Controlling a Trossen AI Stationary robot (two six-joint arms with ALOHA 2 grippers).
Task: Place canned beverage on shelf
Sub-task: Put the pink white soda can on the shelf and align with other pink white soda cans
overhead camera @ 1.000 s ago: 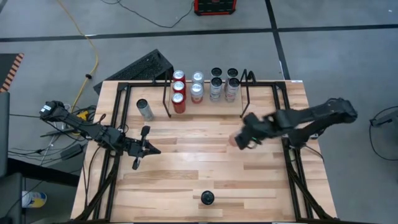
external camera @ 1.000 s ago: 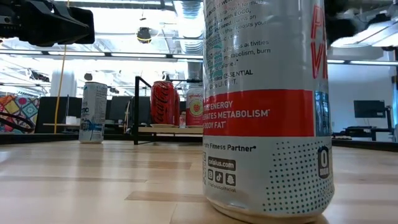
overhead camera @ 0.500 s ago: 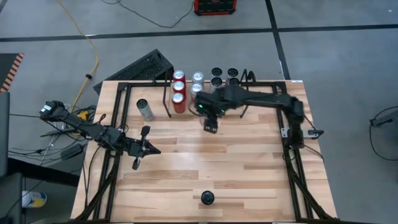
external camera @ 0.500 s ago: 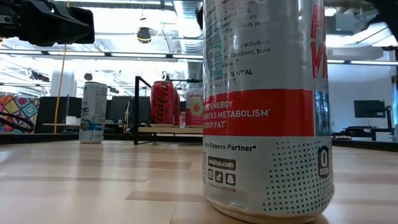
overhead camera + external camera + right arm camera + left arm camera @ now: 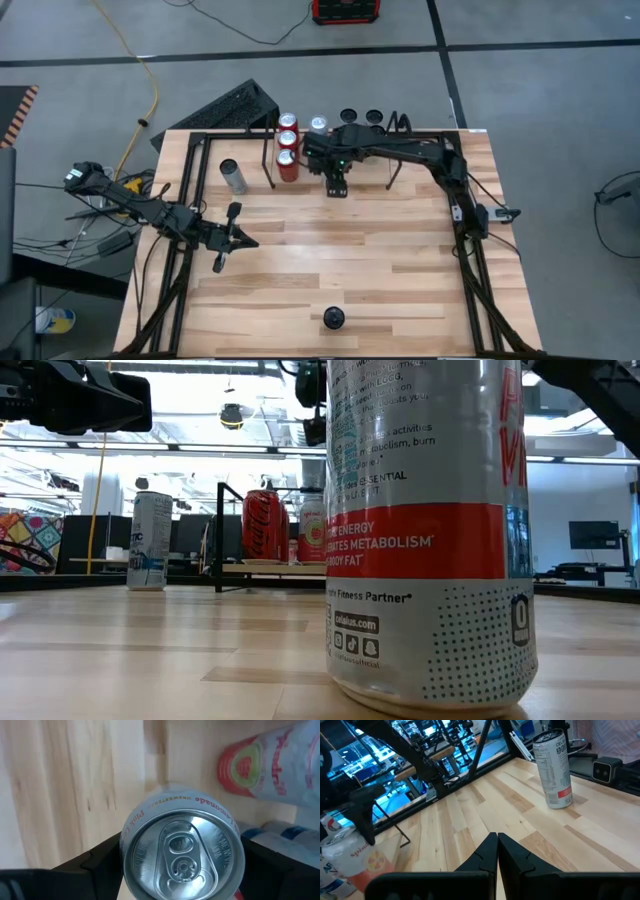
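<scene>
Now the right gripper (image 5: 182,862) grips a can (image 5: 182,852) beside red cans (image 5: 287,158) on the shelf (image 5: 398,128)

Right arm (image 5: 400,152) hides shelf cans; near can (image 5: 430,530) cropped.

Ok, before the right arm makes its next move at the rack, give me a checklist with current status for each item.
1. Can between the right end effector's fingers, one finger on each side: ok.
2. Can upright, top facing the wrist camera: ok.
3. Right end effector over the shelf, above the front of the second row: ok.
4. Free slot under the can: cannot tell; the arm hides that spot from above.
5. Clearance from the neighbouring red cans and the pink-labelled can: cannot tell, they stand close.
6. Left end effector shut and parked at the table's left side, out of the way: ok.
</scene>
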